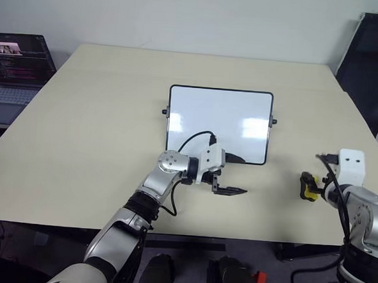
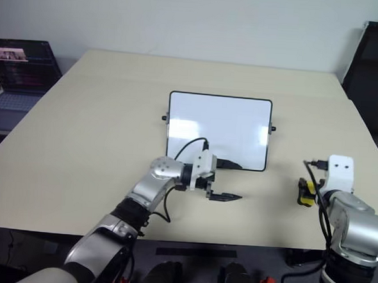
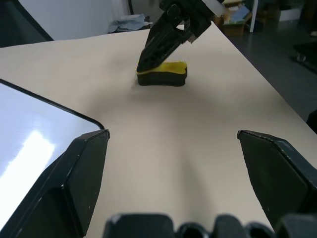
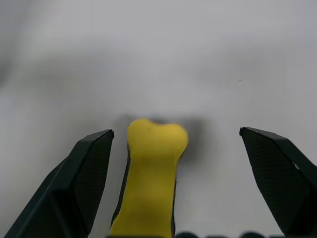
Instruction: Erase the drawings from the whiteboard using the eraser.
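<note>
The whiteboard (image 1: 219,121) lies flat in the middle of the table, its surface plain white with two glare patches. The drawings are out of view. My left gripper (image 1: 235,175) hovers at the board's near right corner, pointing right, fingers (image 3: 74,178) spread open and empty. The eraser (image 1: 311,195), a yellow block with a black base, lies on the table at the right. My right gripper (image 1: 310,182) is over it, open. In the right wrist view the eraser (image 4: 151,183) sits between the fingers (image 4: 84,173), closer to one of them, with a gap on the other side.
The beige table (image 1: 99,142) stretches wide around the board. An open laptop (image 1: 17,67) stands off the table's far left. A black panel (image 1: 373,69) stands beyond the far right corner. The front edge runs close below both grippers.
</note>
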